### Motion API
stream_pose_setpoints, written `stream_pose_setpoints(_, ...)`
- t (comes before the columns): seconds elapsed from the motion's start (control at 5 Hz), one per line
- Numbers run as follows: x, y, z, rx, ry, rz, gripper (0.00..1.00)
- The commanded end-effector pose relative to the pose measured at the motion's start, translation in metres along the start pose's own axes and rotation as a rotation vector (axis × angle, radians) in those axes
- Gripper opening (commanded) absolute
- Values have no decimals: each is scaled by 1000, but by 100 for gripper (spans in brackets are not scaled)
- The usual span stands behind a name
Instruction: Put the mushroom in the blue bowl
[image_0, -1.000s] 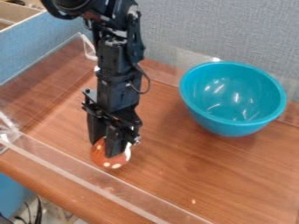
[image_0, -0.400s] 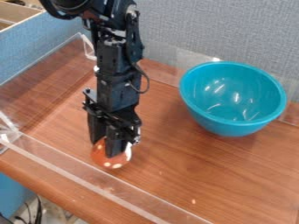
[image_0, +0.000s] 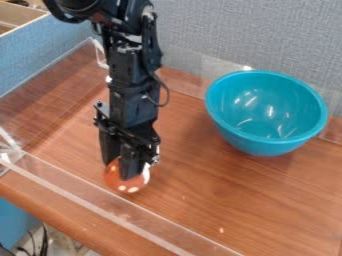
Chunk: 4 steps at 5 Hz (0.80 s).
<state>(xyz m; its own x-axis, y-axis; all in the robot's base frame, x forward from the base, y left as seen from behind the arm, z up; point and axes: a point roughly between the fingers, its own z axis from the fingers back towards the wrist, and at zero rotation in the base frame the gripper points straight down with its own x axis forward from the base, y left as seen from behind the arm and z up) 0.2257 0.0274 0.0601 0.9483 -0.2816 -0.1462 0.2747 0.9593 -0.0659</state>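
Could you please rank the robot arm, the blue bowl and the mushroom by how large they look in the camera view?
1. robot arm, tallest and nearer the camera
2. blue bowl
3. mushroom, clearly smallest, partly hidden between the fingers

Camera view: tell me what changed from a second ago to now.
Nothing visibly changed. The gripper stays low over the wooden table, pointing down and shut on the mushroom, which has not been lifted. The blue bowl sits empty in the same spot to the right in the picture.
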Motion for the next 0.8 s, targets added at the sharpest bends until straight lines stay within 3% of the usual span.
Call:
stream_pose_setpoints(0.0,0,3,12,16,-51,9,0)
stream_pose_setpoints(0.6,-1,3,13,11,-63,8,0)
